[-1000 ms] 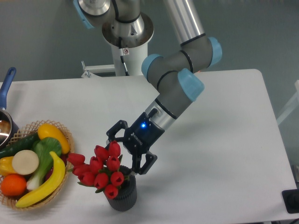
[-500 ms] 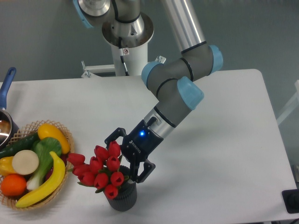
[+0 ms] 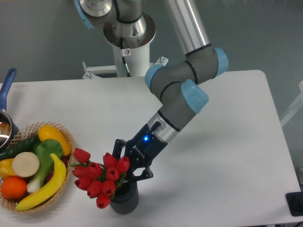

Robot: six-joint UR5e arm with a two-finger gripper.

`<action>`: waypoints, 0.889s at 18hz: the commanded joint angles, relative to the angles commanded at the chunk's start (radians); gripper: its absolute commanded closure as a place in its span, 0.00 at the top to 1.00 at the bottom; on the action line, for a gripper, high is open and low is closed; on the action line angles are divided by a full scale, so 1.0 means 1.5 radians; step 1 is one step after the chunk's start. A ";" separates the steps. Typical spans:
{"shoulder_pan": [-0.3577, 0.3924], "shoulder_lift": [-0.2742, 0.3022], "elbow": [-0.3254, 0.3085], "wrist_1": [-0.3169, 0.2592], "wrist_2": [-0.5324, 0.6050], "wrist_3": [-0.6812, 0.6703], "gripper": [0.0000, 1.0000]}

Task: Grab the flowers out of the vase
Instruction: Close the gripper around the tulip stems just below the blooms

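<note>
Gripper [image 3: 127,166], black with a blue light on its wrist, is pinched on the flowers [image 3: 100,178] just above the vase [image 3: 125,199]. Smooth red tulip buds fan out to the left, leaning over the rim, stems still in the mouth. Dark and ribbed, the cylindrical vase stands at the near edge of the white table [image 3: 227,142]. Left of it sits a woven basket [image 3: 66,137] of plastic fruit and vegetables, its banana [image 3: 47,185] close to the buds. A pot [image 3: 5,124] shows at the far left edge.
</note>
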 joint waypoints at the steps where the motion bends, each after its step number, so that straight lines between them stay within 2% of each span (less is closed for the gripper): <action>1: 0.000 0.002 0.000 0.000 0.000 0.000 0.09; 6: 0.006 0.023 0.003 0.000 -0.002 -0.025 0.09; 13: 0.017 0.029 0.086 0.000 -0.007 -0.144 0.10; 16: 0.018 0.029 0.096 0.000 -0.008 -0.179 0.12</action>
